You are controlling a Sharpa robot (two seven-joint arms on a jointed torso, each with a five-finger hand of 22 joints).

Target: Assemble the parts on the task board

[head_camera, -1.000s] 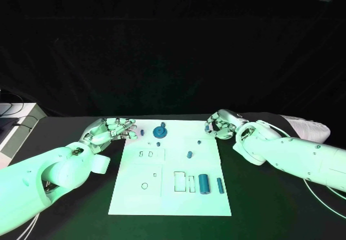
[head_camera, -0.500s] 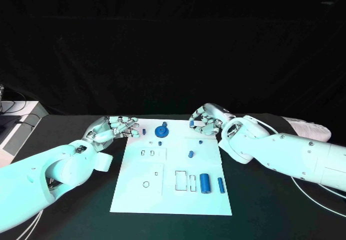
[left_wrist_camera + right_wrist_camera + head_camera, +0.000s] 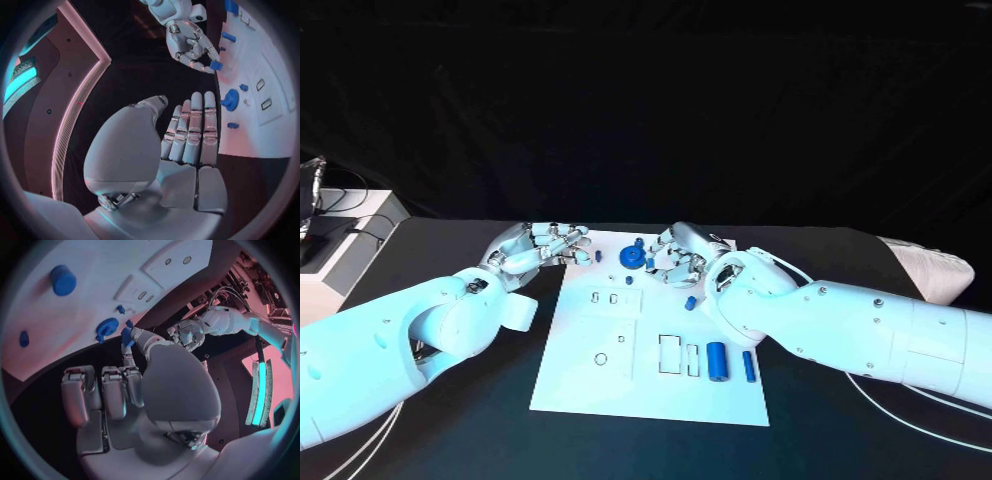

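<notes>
While the board lies flat mid-table, both hands sit at its far end.

Task board: white plate [image 3: 620, 385] on the black table [image 3: 444, 440], with rectangular cut-outs and small holes in its surface.

Surroundings: a pale cabinet [image 3: 336, 255] with cables stands off the table's left edge; dark curtain behind. Nothing lies between the hands and the board.

Parts counted on board (head view): one round blue wheel part [image 3: 633, 259] at the far edge; several small blue pegs, one mid-board and the others nearer the far edge; one thick blue cylinder [image 3: 717, 361] and one thinner blue pin [image 3: 749, 365] side by side near the right edge.

Right hand [image 3: 678, 257]: over the far edge just beside the wheel part, pinching a small blue piece [image 3: 215, 65] at its fingertips.

Left hand [image 3: 538, 246]: just off the board's far left corner, fingers straight and together, holding nothing.
</notes>
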